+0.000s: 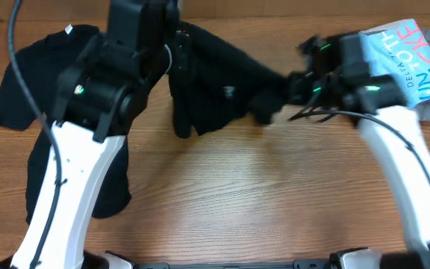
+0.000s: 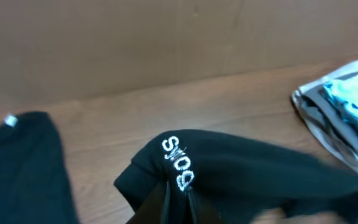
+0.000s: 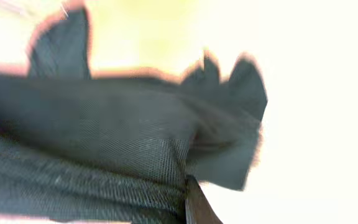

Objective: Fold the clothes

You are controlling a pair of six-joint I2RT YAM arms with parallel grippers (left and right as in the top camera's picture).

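A black shirt with a small white logo (image 1: 228, 92) hangs stretched between my two grippers above the back of the table. My left gripper (image 1: 172, 56) is shut on its fabric; in the left wrist view the jaws (image 2: 178, 202) pinch the cloth just below the white logo letters (image 2: 178, 163). My right gripper (image 1: 284, 91) is shut on the shirt's other end; the right wrist view shows blurred black fabric (image 3: 104, 137) across the left and middle of the frame over one finger (image 3: 199, 205). A second black shirt with a white neck tag (image 1: 69, 30) lies flat at the far left, also in the left wrist view (image 2: 17, 168).
A folded light blue and grey printed cloth (image 1: 405, 60) lies at the back right corner, also in the left wrist view (image 2: 347, 112). The wooden table (image 1: 260, 194) extends to the front. My left arm covers part of the plain shirt.
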